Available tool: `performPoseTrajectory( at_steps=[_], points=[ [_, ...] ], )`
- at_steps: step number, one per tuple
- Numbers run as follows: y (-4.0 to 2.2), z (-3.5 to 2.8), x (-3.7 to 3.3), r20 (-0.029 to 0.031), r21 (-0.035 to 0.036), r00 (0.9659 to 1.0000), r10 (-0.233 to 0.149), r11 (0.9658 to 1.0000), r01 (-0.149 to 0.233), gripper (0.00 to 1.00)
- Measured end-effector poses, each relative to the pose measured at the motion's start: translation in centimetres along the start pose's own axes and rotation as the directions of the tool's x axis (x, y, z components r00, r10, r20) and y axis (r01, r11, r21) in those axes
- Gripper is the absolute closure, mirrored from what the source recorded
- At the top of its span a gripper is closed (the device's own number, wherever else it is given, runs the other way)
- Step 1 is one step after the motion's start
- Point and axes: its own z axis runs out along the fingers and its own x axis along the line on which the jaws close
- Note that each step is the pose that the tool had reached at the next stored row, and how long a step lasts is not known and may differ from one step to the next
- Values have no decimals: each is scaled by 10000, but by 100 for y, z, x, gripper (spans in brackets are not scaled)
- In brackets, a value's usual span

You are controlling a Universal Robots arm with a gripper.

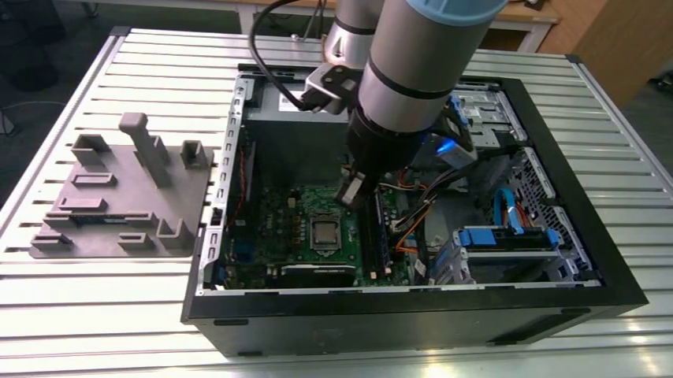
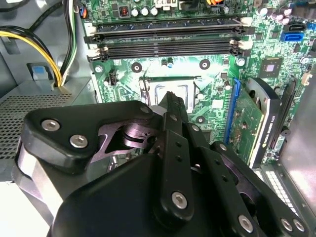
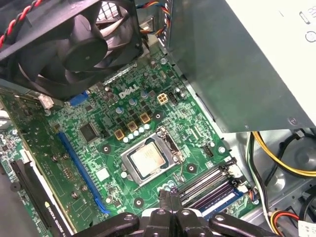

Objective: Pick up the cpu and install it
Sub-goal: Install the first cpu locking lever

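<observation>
The cpu (image 3: 148, 161) lies flat in its socket at lower centre of the first wrist view — apparently already seated. Just above, the gripper (image 3: 169, 196) hangs, jaws closed and empty.

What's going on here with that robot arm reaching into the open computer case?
A single robot arm is reaching down into an open black computer case lying on a slatted metal table. Its gripper hangs just above the green motherboard, fingers closed together and holding nothing. The cpu, a small flat square chip with a dull silver-grey top, already sits in the silver metal socket frame on the board, a little ahead of the fingertips. In the exterior view, a grey parts holder rests on the table on that view's left.
</observation>
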Motion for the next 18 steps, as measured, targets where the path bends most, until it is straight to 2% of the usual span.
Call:
performPoseTrajectory(
  at_steps=[4, 11, 18],
  points=[
    [-10, -1, -17, 12, -7, 10000, -1, 10000, 1, 90],
    [32, 6, -99, 17, -7, 10000, -2, 10000, 2, 90],
    [68, 71, -162, 95, -61, 10000, -9, 10000, 10, 90]
  ],
)
